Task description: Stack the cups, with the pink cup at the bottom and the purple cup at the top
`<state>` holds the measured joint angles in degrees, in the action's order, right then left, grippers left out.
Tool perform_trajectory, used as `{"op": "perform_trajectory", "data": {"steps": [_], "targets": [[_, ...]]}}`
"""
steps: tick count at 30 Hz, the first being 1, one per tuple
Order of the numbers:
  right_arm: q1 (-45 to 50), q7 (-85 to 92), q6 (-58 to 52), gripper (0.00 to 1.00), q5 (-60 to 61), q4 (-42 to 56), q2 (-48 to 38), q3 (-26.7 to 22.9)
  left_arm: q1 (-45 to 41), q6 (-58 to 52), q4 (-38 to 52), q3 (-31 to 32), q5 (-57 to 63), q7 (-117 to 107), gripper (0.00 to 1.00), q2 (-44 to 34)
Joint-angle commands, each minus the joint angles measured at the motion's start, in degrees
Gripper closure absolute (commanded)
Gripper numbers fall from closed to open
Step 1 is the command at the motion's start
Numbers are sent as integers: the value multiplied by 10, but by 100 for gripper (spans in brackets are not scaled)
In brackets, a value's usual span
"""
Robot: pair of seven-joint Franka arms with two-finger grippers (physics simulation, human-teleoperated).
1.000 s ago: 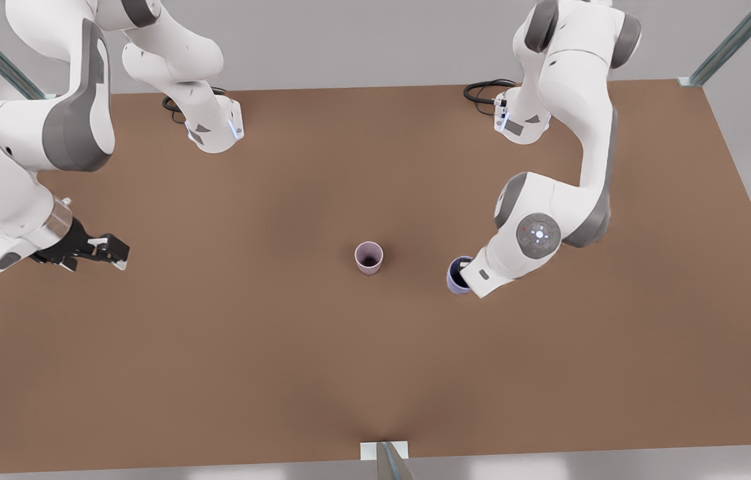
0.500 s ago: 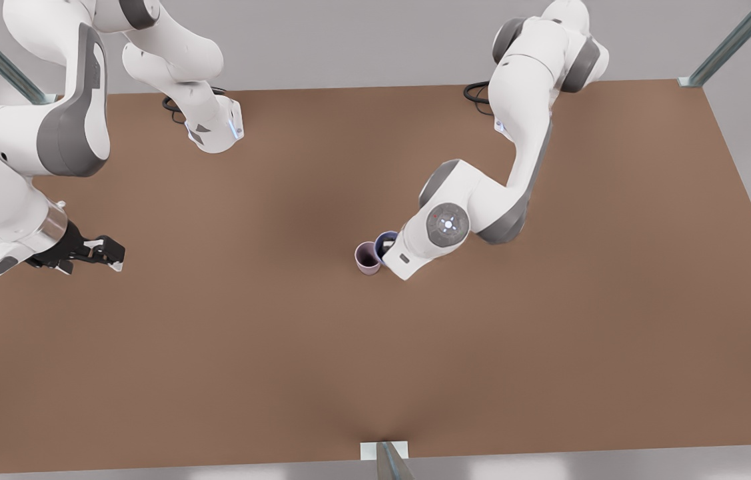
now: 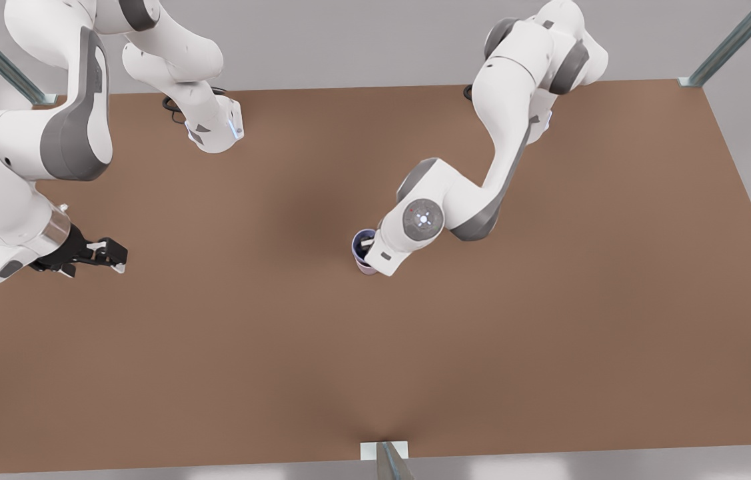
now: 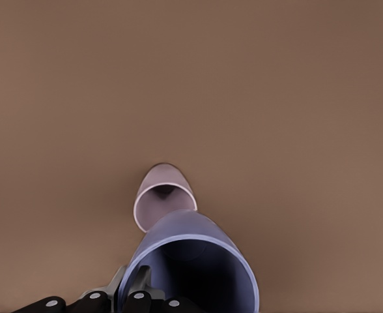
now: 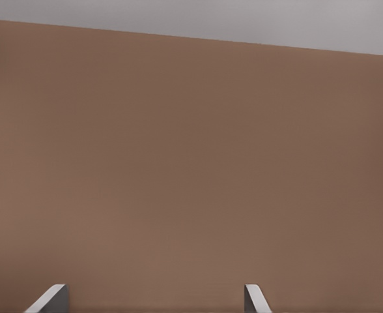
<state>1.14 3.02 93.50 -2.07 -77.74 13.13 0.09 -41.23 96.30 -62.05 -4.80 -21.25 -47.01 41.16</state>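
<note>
Lavender purple cup (image 4: 191, 267) clamped by its rim in my left gripper (image 3: 367, 244), directly above pink cup (image 4: 163, 194) at mid-table (image 3: 548, 347). Right gripper (image 3: 105, 254) waits wide open, nothing held, far off at front view's left.

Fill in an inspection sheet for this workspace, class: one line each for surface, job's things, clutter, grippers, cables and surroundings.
Surface: brown table, flat and plain.
Job's things: purple cup held above the pink cup, which stands upright mid-table; not yet nested, going by the left wrist view.
Clutter: nothing seen.
Grippers: left gripper shut on the purple cup's rim, one finger inside the cup; right gripper waits open at the front view's left, holding nothing.
Cables: black cable coiled by the arm base at the front view's left.
Surroundings: grey floor, metal frame struts at the table's corners, a bracket on the near edge.
</note>
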Motion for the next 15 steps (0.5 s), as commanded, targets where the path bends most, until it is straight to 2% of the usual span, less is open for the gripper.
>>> {"op": "perform_trajectory", "data": {"steps": [1,3,15], "targets": [[0,10,0,0,1,0,1,0,0,23,-3,0,4,-96,79,1],[0,10,0,0,3,0,1,0,0,26,-8,1,31,-84,79,1],[0,8,1,0,23,1,4,-1,-4,46,-46,2,23,-77,79,0]]}}
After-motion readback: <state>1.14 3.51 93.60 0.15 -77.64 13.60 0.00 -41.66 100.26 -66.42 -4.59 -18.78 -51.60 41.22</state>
